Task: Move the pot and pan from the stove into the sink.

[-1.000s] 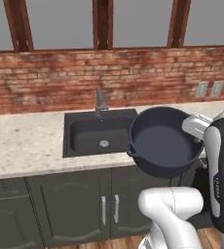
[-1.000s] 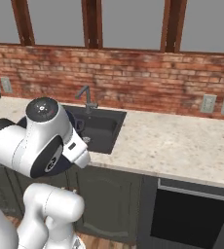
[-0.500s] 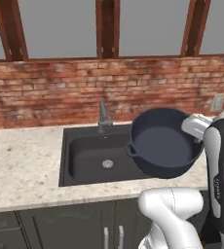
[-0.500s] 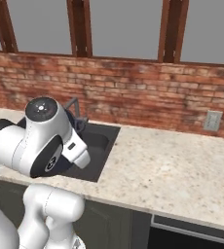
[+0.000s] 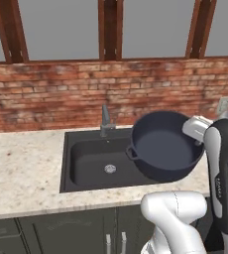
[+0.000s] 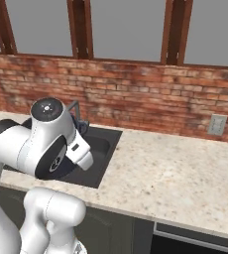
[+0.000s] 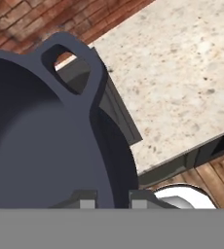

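Pot (image 5: 164,145) first: it hangs tilted in the air, its open mouth turned toward the left base camera, over the right end of the sink (image 5: 88,161) and the counter edge beside it. Compared with a second ago the whole picture has slid — the sink and faucet (image 5: 105,121) now sit nearer the middle of the left base view, which reads as the base driving forward to the counter, not as the things moving. The pot keeps the same place against the arm throughout, so it is being carried along. For the task that means the pot is off the stove and nearly where it must go; lowering it into the basin looks like the remaining step, and the pan has yet to be dealt with.

The gripper (image 7: 110,202) is clenched tight on the pot's rim — in the hand view its two dark tips straddle the wall, one finger (image 7: 87,202) inside and the other outside, with a loop handle (image 7: 67,63) at the far side of the rim.
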Motion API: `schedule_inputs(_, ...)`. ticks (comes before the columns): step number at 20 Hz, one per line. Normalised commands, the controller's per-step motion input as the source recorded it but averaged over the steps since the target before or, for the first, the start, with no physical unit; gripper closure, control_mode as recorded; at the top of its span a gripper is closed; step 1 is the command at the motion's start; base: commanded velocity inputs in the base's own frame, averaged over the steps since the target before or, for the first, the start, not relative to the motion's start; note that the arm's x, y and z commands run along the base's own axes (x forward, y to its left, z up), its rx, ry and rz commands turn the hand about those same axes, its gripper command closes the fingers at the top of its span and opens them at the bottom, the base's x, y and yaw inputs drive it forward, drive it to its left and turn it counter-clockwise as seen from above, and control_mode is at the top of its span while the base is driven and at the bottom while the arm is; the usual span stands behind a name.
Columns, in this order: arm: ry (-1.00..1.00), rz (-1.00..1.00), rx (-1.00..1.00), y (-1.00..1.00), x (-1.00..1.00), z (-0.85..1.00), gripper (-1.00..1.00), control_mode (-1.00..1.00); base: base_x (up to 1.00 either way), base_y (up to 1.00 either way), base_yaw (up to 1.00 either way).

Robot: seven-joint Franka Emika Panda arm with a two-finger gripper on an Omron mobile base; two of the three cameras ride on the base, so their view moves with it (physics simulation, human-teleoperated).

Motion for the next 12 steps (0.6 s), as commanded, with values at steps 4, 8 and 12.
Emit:
schedule_inputs(4,0.18,0.13,-0.01,0.00,0.03,-0.27,1.00,-1.00,0.00,0.00,0.00)
schedule_inputs(8,0.21,0.12,0.00,0.01,0.01,-0.24,1.00,-1.00,0.00,0.00,0.00)
schedule_inputs(12,0.17,0.06,0.00,0.18,0.34,-0.12,1.00,-1.00,0.00,0.00,0.00)
